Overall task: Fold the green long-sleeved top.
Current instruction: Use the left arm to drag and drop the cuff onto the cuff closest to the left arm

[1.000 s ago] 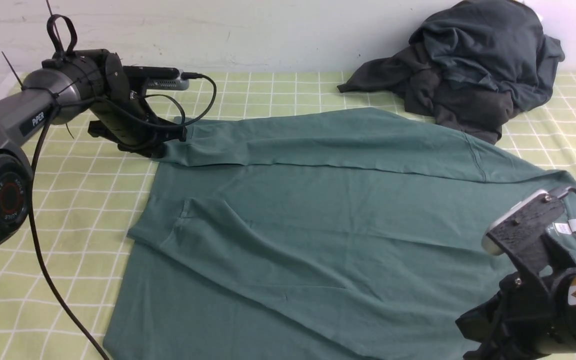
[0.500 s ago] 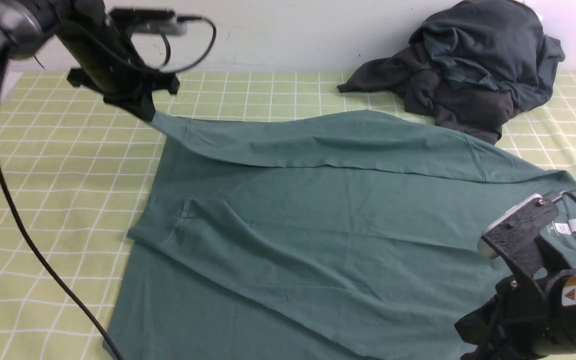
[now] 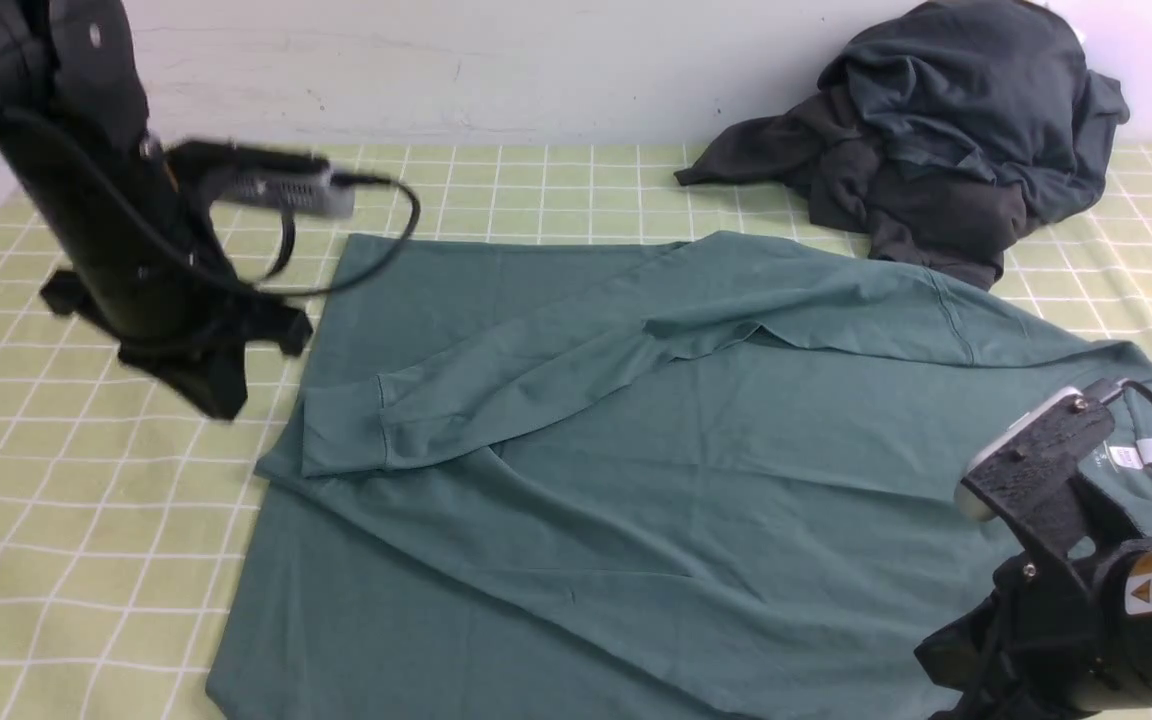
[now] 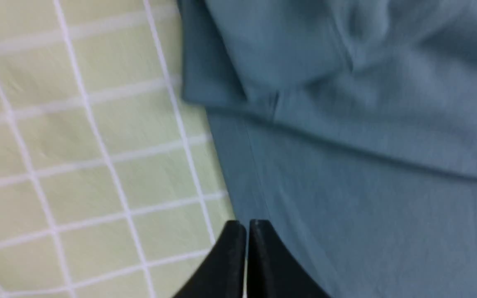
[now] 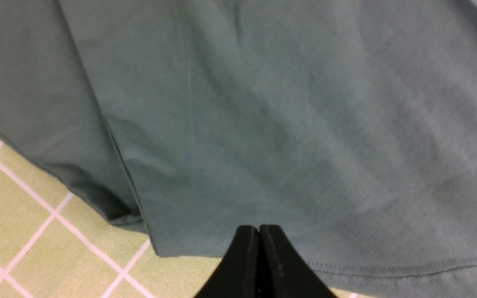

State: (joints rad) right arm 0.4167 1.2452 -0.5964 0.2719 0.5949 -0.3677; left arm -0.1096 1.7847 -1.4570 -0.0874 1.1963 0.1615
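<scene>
sleeve [image 3: 496, 390] let go
left gripper [image 4: 246, 225] pressed together, empty — the sleeve it held half a second ago now lies across the green top [image 3: 696, 500]; right gripper [image 5: 258, 229] closed too, unmoved.

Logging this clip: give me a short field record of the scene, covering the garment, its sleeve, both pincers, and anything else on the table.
garment: green long-sleeved top, spread on a checked cloth
sleeve: laid diagonally across the body, cuff toward the robot's left
left pincer: shut, nothing held, at the top's left edge
right pincer: shut, nothing held, over a stitched edge of the top
other: dark clothes pile, far right by the wall
fold state: partly done, body not yet folded
</scene>
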